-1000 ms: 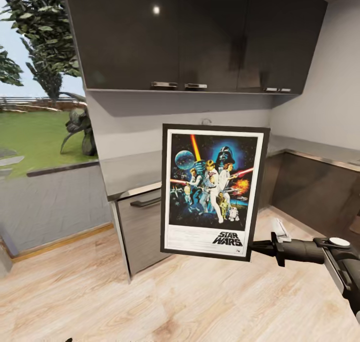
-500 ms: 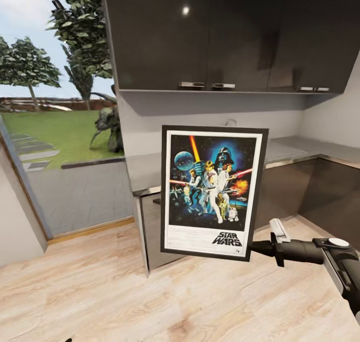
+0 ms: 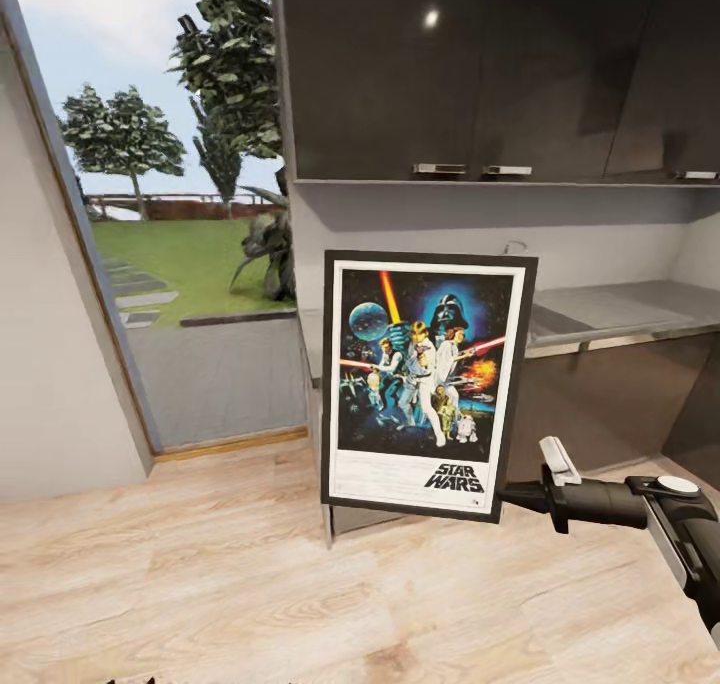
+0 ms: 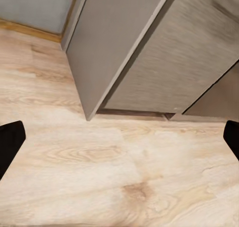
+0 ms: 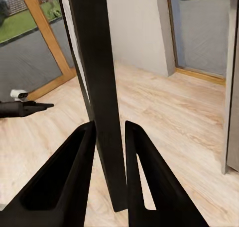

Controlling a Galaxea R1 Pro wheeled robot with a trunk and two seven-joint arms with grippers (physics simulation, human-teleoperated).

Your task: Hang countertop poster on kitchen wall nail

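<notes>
Your right gripper [image 3: 512, 495] holds the poster [image 3: 425, 382] upright by its lower corner — in the right wrist view the two fingers [image 5: 64, 179] press on both sides of the thin black frame edge [image 5: 102, 97], so the frame stands between them. The poster hangs in the air in front of the kitchen countertop [image 3: 620, 314] and under the dark upper cabinets [image 3: 480, 64], above the wood floor [image 3: 200, 584]. In the left wrist view your left gripper [image 4: 119, 140] has its dark fingertips [image 4: 9, 142] far apart — between them lie the floor and the corner of a grey lower cabinet [image 4: 149, 53].
</notes>
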